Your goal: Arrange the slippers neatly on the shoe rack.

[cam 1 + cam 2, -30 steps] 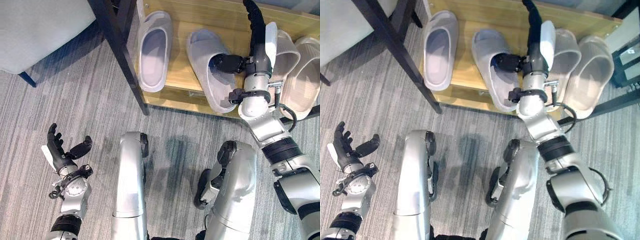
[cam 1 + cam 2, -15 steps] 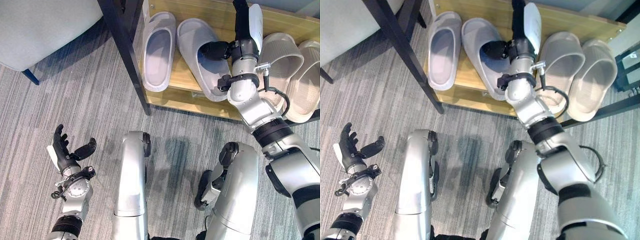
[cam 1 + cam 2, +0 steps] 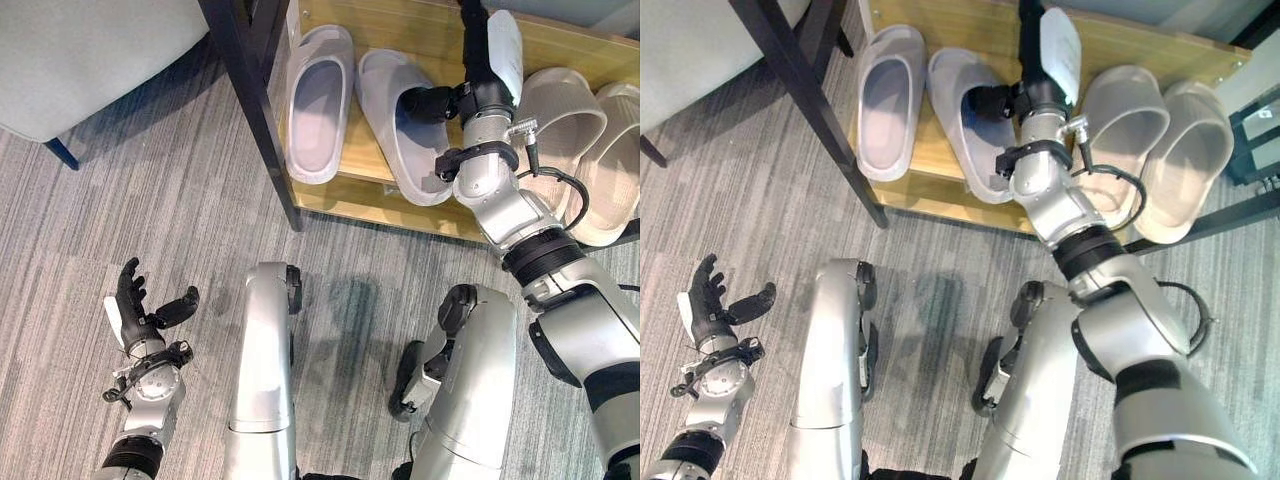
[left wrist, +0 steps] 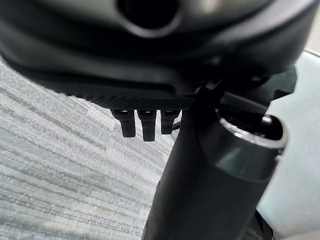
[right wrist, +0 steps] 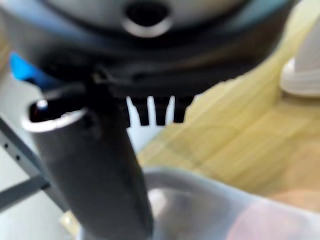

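Shoe rack point(image 3: 375, 172): wooden shelf, four slippers in a row on it.
Grey slippers point(image 3: 318, 100): a pair at the rack's left end, the right-hand one angled, heel near the front edge.
Beige slippers point(image 3: 556, 115): a pair at the right end.
Right hand point(image 3: 478, 75): thumb seemingly inside the angled grey slipper, fingers straight along its side.
Left hand point(image 3: 136, 310): over the carpet point(image 3: 120, 220), fingers spread, holding nothing.

Dark post point(image 3: 250, 100) beside crowded rack point(image 3: 400, 20)
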`<state>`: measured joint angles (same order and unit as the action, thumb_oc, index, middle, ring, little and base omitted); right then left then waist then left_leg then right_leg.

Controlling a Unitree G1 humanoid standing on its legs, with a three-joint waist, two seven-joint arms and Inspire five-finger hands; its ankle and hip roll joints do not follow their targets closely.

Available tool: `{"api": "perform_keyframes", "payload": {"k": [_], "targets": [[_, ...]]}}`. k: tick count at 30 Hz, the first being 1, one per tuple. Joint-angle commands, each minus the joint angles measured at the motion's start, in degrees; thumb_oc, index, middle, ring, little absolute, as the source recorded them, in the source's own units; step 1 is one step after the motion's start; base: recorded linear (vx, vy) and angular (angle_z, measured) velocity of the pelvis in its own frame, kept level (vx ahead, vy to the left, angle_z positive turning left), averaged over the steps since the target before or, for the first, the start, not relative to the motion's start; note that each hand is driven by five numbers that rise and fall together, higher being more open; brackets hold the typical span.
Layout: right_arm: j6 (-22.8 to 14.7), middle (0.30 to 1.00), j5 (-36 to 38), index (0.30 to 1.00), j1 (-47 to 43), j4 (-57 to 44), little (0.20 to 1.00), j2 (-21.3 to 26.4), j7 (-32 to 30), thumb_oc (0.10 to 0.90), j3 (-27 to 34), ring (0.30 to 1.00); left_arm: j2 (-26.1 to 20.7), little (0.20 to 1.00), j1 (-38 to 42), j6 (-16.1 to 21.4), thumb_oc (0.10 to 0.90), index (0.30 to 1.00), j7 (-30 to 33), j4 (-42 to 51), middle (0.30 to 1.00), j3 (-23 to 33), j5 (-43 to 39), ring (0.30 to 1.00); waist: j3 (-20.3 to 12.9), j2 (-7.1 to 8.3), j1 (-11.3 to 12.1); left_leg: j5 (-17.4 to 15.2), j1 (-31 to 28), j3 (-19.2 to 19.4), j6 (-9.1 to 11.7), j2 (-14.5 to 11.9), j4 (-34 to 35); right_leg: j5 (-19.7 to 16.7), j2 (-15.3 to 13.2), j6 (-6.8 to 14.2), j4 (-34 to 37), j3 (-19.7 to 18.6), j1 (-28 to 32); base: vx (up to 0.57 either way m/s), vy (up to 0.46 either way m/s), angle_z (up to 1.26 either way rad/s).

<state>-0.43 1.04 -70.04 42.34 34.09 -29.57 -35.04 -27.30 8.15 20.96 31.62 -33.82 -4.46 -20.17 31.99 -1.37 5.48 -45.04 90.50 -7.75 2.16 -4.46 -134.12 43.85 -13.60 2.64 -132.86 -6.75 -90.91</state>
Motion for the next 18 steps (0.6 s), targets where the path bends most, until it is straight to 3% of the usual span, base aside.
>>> {"api": "perform_keyframes", "payload": {"k": [1,6,18], "targets": [[-2.4,0.900,-3.3,0.900,-5.5,-5.8,0.900,4.3,-1.1,0.800,2.0,0.900,-4.5,0.900,-1.2,2.9,0.800,0.900,0.1,3.9,0.900,0.5,0.5,0.900,-2.2,-0.44,2.5,-0.6,-0.5,-1.5,-2.8,2.2,-1.6,-1.2,1.1,-4.7,-1.0,-3.0,1.0,0.00,0.000,0.00],[-2.3,0.900,-4.5,0.900,-3.0,-7.5,0.900,5.4,-0.8,0.800,3.8,0.900,-4.3,0.900,-1.4,2.6,0.800,0.900,-0.3,4.3,0.900,1.1,1.0,0.900,-2.2,-0.52,2.3,-0.5,-0.5,-1.6,-2.8,2.3,-1.5,-1.1,1.2,-4.7,-0.9,-2.9,1.0,0.00,0.000,0.00],[-9.4,0.900,-5.0,0.900,10.5,-22.6,0.900,9.0,-2.0,0.800,13.9,0.900,-4.1,0.900,-2.5,3.1,0.800,0.900,1.2,5.7,0.900,1.7,5.4,0.900,-2.2,-0.54,1.5,-0.1,-0.5,-1.4,-2.7,2.6,-1.3,-0.6,1.3,-4.8,-1.0,-2.7,1.0,0.00,0.000,0.00]]}}
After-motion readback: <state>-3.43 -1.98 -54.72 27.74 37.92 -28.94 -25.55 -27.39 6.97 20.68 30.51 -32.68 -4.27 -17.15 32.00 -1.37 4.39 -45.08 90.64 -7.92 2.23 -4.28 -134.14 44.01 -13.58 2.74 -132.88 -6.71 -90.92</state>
